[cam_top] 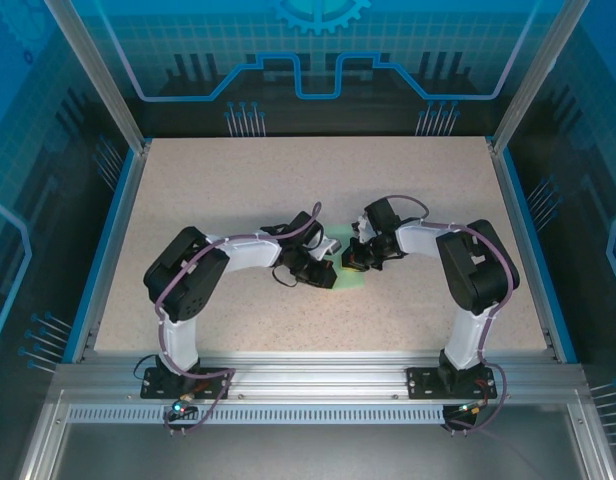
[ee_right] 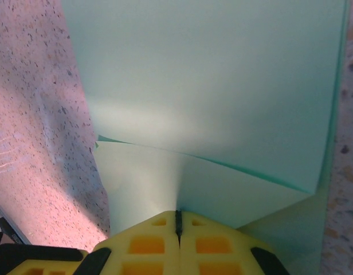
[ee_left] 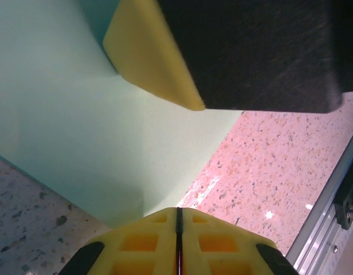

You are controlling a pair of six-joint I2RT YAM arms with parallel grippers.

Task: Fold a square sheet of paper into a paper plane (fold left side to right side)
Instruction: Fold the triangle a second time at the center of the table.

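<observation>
The square sheet of paper (cam_top: 345, 275) lies pale mint green at the table's middle, between both grippers. In the left wrist view the paper (ee_left: 79, 114) spreads wide, and its near corner runs under my left gripper (ee_left: 177, 213), which is shut but empty. The right gripper's yellow finger (ee_left: 153, 57) and black body hang over the sheet's far side. In the right wrist view a folded layer of the paper (ee_right: 211, 74) lies over a lower layer, and a crease rises into my right gripper (ee_right: 177, 215), shut on the paper. From above, the left gripper (cam_top: 323, 262) and right gripper (cam_top: 356, 256) almost touch.
The speckled beige table (cam_top: 238, 180) is ringed by a blue rim and glass walls. An aluminium rail (ee_left: 331, 195) runs along the near edge. Both arm bases (cam_top: 178, 375) stand on the front frame.
</observation>
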